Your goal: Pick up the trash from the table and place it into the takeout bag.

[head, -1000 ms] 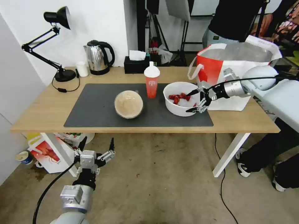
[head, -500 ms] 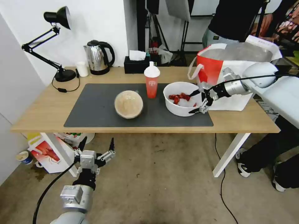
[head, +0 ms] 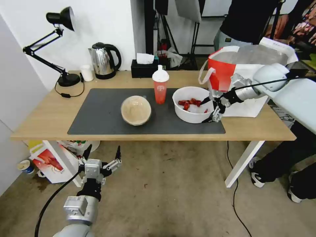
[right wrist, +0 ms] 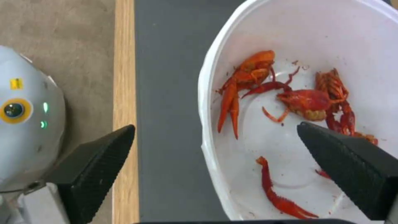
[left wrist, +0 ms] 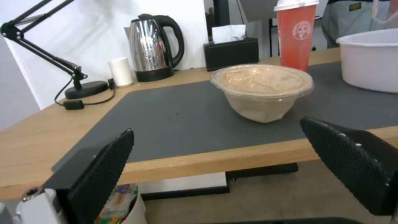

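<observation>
Right gripper [head: 209, 109]: fingers spread, straddling the near-right rim of the white bowl [head: 190, 112]; one finger over the bowl's inside, the other outside it.
White bowl: upright, mouth up, on the grey mat [head: 98, 115], red crawfish shells [right wrist: 290, 99] strewn across its bottom.
Red cup [head: 160, 89]: upright, long axis vertical, spouted lid up, just left of the bowl.
Domed bowl [head: 136, 110]: upright, mid-mat.
Takeout bag [head: 250, 85]: mouth open upward, at the table's [head: 42, 121] right end.
Left gripper [head: 100, 158]: spread, low before the table's edge.
</observation>
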